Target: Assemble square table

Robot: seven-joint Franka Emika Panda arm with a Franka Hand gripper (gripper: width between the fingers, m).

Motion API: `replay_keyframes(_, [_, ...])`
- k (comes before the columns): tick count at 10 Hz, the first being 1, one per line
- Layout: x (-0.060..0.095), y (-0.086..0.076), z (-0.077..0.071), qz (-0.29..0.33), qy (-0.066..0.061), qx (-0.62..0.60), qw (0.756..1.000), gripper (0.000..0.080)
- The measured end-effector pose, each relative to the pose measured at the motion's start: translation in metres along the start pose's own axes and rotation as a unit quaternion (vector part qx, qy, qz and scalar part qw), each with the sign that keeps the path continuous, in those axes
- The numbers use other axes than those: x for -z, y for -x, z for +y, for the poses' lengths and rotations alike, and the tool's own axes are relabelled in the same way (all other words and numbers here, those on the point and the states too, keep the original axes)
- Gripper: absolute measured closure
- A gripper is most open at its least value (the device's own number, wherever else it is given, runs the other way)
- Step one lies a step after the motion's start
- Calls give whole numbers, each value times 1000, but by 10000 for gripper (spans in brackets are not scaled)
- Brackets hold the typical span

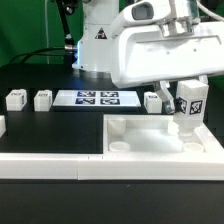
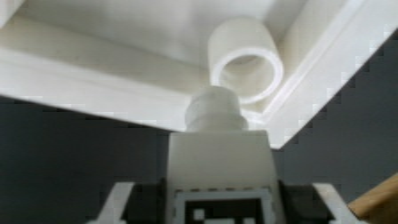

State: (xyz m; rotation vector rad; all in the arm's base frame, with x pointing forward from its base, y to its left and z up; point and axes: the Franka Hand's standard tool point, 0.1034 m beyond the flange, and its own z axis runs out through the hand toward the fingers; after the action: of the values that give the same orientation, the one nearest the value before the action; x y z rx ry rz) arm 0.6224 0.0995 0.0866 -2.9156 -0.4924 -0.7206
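My gripper (image 1: 187,92) is shut on a white leg post (image 1: 189,112) with a black-and-white tag and holds it upright over the near corner of the square table slab (image 1: 150,150), at the exterior view's right. In the wrist view the leg post (image 2: 217,150) sits between my fingers (image 2: 119,205), and its narrow tip lies just short of the slab's round corner socket (image 2: 249,62). I cannot tell whether the tip touches the slab. Three more tagged leg posts stand on the black table: two at the exterior view's left (image 1: 15,99) (image 1: 42,99) and one by my gripper (image 1: 153,101).
The marker board (image 1: 97,98) lies flat behind the slab, between the loose legs. A long white rail (image 1: 50,166) runs along the front edge below the slab. The arm's white body (image 1: 160,45) hangs over the right half. A robot base stands behind.
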Motion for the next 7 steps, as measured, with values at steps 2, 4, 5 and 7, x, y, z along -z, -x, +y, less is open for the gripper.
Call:
replay_keyframes(2, [-6, 5, -8, -4, -4, 1, 1000, 509])
replay_keyframes(4, [-12, 7, -6, 0, -1, -1, 1000, 509])
replay_keyframes(5, [-12, 6, -7, 5, 1, 0, 1000, 509])
replay_keyframes(7, [-13, 5, -9, 10, 2, 1, 1000, 509])
